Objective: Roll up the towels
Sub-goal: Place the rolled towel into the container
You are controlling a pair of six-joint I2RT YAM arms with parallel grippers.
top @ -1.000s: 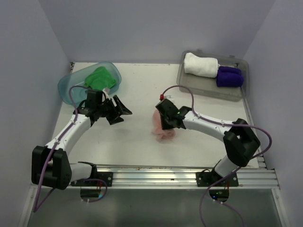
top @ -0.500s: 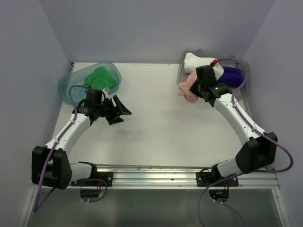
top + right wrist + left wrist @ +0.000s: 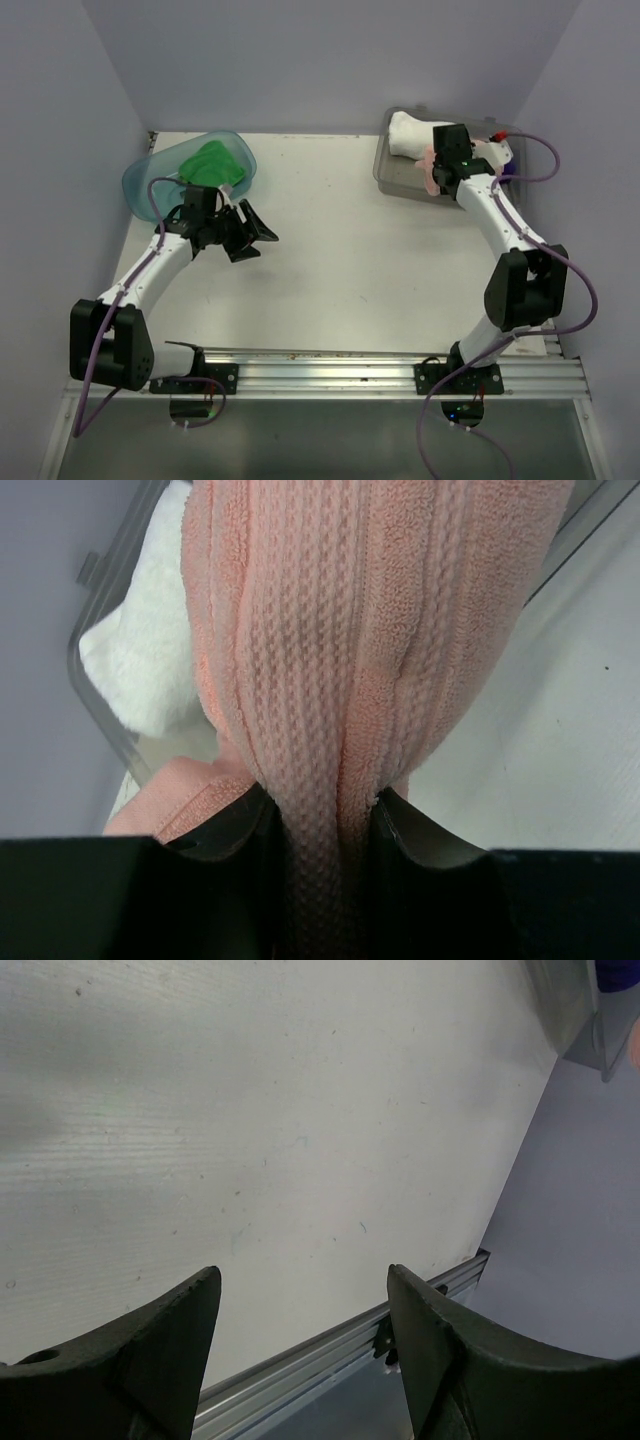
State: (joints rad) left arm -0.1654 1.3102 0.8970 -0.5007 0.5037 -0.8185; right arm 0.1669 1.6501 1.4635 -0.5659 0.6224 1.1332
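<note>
1. Right hand [image 3: 320, 815]: clenched on pink towel [image 3: 360, 630], over tray [image 3: 398, 185].
2. Left hand [image 3: 250, 232]: jaws wide apart, holding nothing, over desk [image 3: 330, 270].
3. White towel [image 3: 408, 133]: rolled, in tray.
4. Green towel [image 3: 210, 160]: in tub [image 3: 140, 182].

Bright, even diffuse light, faint soft shadows on the table [image 3: 330, 280], wrist views sharp up close

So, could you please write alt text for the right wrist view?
The right end effector pinches a salmon pink towel over a clear tray holding a white towel.
</note>
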